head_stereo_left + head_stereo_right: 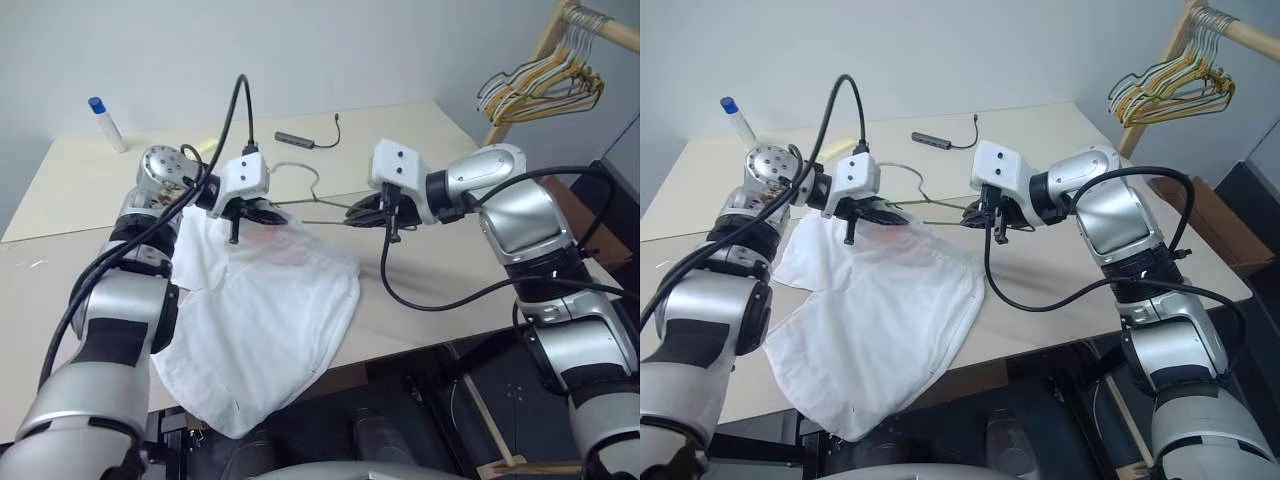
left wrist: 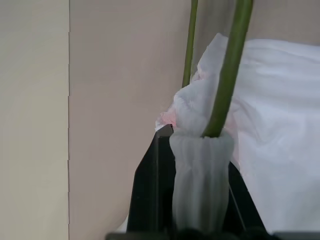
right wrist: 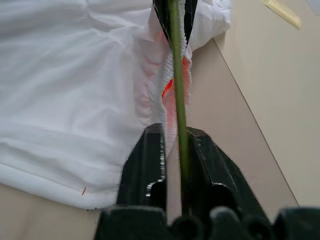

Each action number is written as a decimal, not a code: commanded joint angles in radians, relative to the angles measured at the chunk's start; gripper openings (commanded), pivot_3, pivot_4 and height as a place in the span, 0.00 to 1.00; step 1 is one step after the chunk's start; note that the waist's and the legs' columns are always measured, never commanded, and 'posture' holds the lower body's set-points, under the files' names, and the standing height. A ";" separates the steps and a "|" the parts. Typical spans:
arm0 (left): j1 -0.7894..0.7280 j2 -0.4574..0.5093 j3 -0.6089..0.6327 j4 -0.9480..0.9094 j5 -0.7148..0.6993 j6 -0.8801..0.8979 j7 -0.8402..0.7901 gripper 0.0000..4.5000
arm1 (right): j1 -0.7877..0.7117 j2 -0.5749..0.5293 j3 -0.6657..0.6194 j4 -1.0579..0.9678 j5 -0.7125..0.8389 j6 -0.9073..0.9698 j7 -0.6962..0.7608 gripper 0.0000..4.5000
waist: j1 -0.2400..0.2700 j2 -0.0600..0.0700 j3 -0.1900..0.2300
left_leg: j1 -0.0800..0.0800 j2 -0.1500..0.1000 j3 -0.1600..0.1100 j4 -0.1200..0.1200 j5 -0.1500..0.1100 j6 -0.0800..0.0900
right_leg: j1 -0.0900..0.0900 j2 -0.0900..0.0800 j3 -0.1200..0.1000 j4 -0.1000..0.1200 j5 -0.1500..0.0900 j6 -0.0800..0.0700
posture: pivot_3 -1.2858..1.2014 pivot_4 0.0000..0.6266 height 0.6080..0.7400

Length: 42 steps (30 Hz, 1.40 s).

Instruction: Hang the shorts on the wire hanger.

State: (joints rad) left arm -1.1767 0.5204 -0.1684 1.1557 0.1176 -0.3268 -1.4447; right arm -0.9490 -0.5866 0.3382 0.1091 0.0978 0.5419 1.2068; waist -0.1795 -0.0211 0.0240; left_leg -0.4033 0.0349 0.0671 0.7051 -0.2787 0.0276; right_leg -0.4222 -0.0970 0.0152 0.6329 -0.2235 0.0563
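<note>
The white shorts lie spread on the table, and their lower part hangs over its front edge. The thin olive wire hanger runs along the gathered, pink-tinted waistband between my two grippers. My left gripper is shut on a bunch of waistband, and the wire enters that bunch. My right gripper is beyond the waistband's other end. Its fingers stand slightly open, with the wire between them.
A bunch of yellowish and pale hangers hangs on a wooden rack at the far right. On the table's far side are a white tube with a blue cap and a dark cable hub. A cardboard box stands right of the table.
</note>
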 commanded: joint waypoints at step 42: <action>0.049 0.080 0.065 -0.142 -0.079 0.131 -0.013 0.00 | 0.425 0.380 -0.337 -0.046 0.293 0.435 -0.593 0.99 | 0.052 0.000 0.000 | 0.000 -0.001 0.000 -0.001 0.000 0.000 | 0.001 0.000 0.000 -0.001 0.000 0.000 | 0.49 0.00 1.00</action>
State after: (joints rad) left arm -1.1210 0.5868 -0.1264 1.0516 0.0682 -0.2004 -1.4589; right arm -0.5006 -0.2123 0.0018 0.0605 0.3716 0.9704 0.6190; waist -0.1279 -0.0208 0.0239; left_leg -0.4029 0.0341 0.0667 0.7038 -0.2787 0.0276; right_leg -0.4214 -0.0970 0.0152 0.6323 -0.2237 0.0567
